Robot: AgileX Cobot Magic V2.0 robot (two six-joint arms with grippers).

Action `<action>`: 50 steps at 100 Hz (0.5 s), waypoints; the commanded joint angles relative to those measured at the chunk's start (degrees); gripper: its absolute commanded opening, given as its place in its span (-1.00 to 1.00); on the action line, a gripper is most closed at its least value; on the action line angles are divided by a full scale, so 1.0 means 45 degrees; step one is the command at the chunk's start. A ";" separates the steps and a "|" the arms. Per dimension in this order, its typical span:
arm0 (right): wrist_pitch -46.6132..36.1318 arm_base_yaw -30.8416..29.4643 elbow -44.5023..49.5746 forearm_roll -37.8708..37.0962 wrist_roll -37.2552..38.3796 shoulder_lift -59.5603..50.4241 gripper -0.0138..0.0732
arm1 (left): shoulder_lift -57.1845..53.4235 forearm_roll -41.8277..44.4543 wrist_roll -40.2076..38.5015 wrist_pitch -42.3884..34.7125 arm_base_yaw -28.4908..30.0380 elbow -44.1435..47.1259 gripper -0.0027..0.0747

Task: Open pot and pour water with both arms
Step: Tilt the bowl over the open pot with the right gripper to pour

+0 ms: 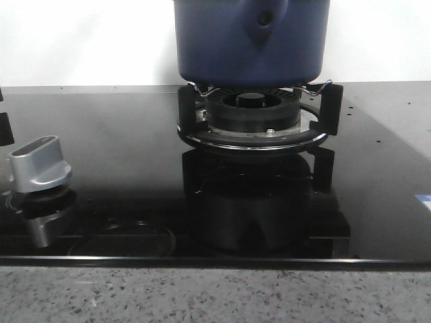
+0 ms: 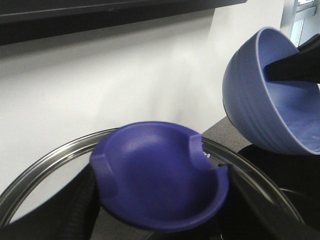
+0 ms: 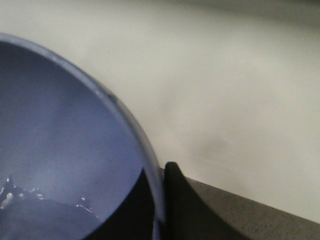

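The dark navy pot (image 1: 250, 40) sits on the gas burner (image 1: 252, 114) at the top centre of the front view; its top is cut off and no gripper shows there. In the left wrist view my left gripper (image 2: 160, 205) is shut on the purple-blue knob (image 2: 160, 180) of the glass lid (image 2: 45, 165) with a steel rim, held up and tilted. My right gripper (image 3: 161, 210) is shut on the rim of the lighter blue bowl (image 3: 60, 125), one finger inside and one outside. The bowl (image 2: 270, 95) is tilted, with water (image 3: 30, 212) in it.
A black glass hob (image 1: 121, 134) carries the burner's pan supports. A silver control knob (image 1: 40, 165) stands at the front left. A speckled granite counter edge (image 1: 202, 296) runs along the front. A white wall stands behind.
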 commanded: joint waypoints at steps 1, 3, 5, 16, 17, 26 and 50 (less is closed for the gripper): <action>-0.2201 0.0121 0.0170 -0.0306 -0.0120 -0.0835 -0.83 | -0.0709 -0.1228 -0.0132 0.0274 0.0048 -0.0431 -0.22; -0.2381 0.0121 0.0256 -0.0338 -0.0120 -0.0836 -0.83 | -0.0709 -0.1228 -0.0132 0.0318 0.0048 -0.0431 -0.22; -0.2543 0.0121 0.0374 -0.0338 -0.0120 -0.0863 -0.83 | -0.0709 -0.1228 -0.0132 0.0327 0.0048 -0.0431 -0.22; -0.2883 0.0121 0.0818 -0.0338 -0.0120 -0.0916 -0.83 | -0.0709 -0.1228 -0.0132 0.0359 0.0048 -0.0431 -0.22; -0.2843 0.0121 0.0818 -0.0338 -0.0120 -0.0916 -0.83 | -0.0709 -0.1228 -0.0132 0.0371 0.0048 -0.0431 -0.22; -0.2803 0.0121 0.0818 -0.0338 -0.0120 -0.0916 -0.84 | -0.0709 -0.1228 -0.0132 0.0371 0.0048 -0.0431 -0.22; -0.2500 0.0121 0.0818 -0.0135 -0.0120 -0.0945 -0.84 | -0.0709 -0.1228 -0.0132 0.0371 0.0048 -0.0431 -0.22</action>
